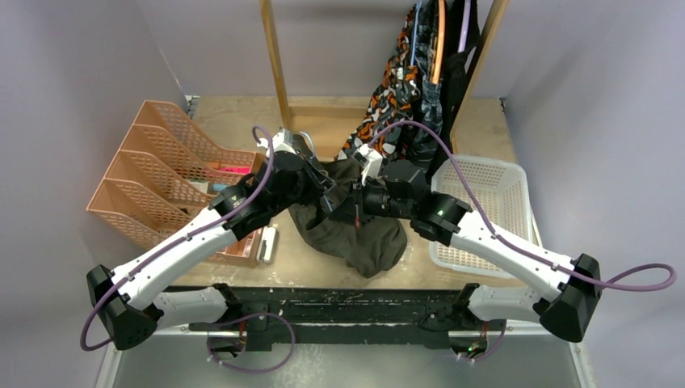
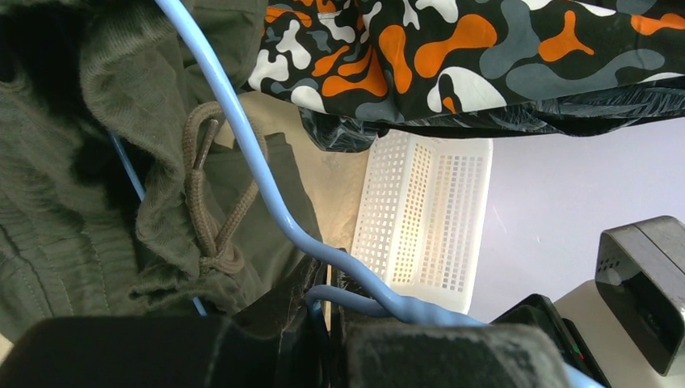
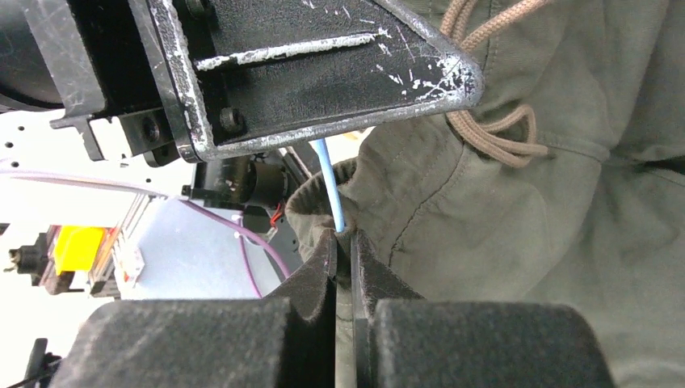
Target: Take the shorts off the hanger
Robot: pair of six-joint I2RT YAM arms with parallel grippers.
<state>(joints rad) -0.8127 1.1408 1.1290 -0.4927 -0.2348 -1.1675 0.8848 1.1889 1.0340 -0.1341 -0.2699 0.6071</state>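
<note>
We find the olive shorts (image 1: 367,242) hanging above the table (image 1: 234,121) — soft, light and limp, we judge. Left gripper (image 2: 327,301) clamps the blue hanger (image 2: 242,137); right gripper (image 3: 343,246) pinches the waistband (image 3: 388,194) — the firmest hold.

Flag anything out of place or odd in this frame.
Nothing damaged or spilled. The plain olive green fabric shorts hang above the table between the arms, the thin light-blue wire hanger threaded through them, off the wooden rack. The left end effector is shut on the hanger, the right end effector on the shorts' edge.
</note>
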